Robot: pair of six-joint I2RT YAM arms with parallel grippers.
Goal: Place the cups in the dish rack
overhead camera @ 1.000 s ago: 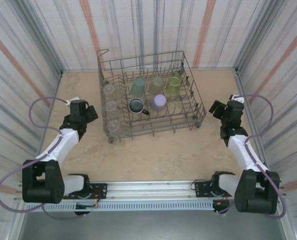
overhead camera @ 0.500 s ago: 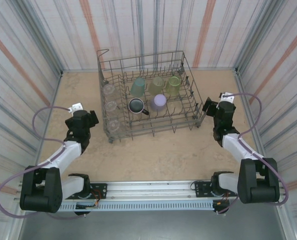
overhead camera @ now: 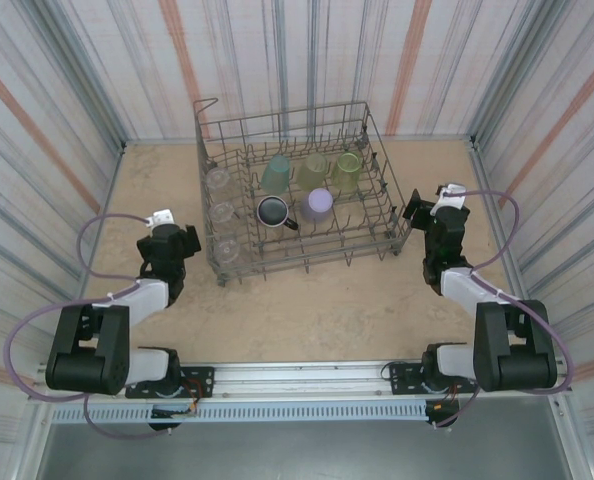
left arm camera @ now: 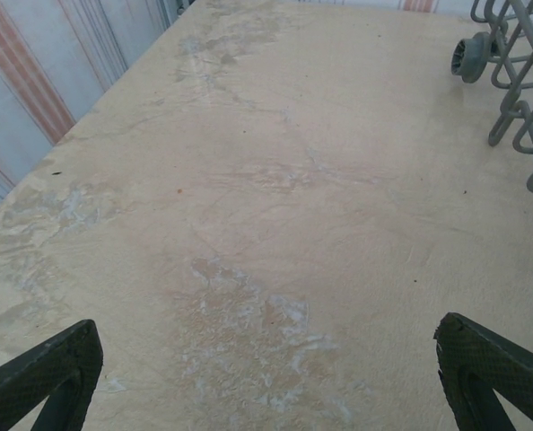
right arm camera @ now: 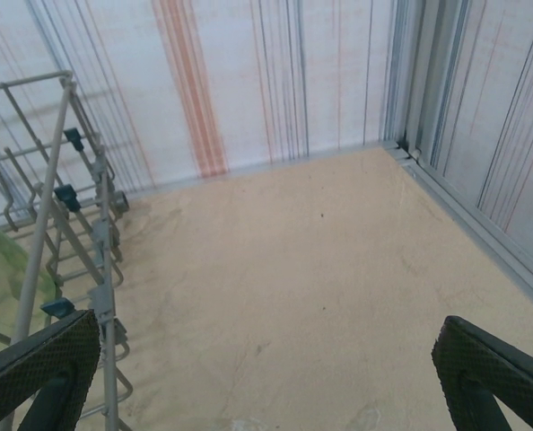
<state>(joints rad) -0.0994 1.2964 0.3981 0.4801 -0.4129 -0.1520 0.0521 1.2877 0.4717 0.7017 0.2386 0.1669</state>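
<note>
The grey wire dish rack (overhead camera: 307,262) stands at the back middle of the table. Several cups sit inside it: a teal one (overhead camera: 275,174), a green one (overhead camera: 348,168), a pale purple one (overhead camera: 317,204), a black mug (overhead camera: 273,211) and clear tumblers (overhead camera: 222,213) along its left side. My left gripper (overhead camera: 182,238) hangs open just left of the rack, with nothing but bare table between its fingertips (left arm camera: 47,377). My right gripper (overhead camera: 417,208) is open and empty just right of the rack. Beside it are the rack's corner wires (right arm camera: 60,224) and a green cup (right arm camera: 2,269).
Striped walls enclose the tan table (overhead camera: 307,310) on three sides, with a metal corner post (right arm camera: 410,81) at the back right. A rack wheel (left arm camera: 468,58) and wire feet show at the far right of the left wrist view.
Both arms have moved a little. The left gripper stayed almost in place and the right gripper shifted left toward the rack. Both stayed open and the cups have not moved.
</note>
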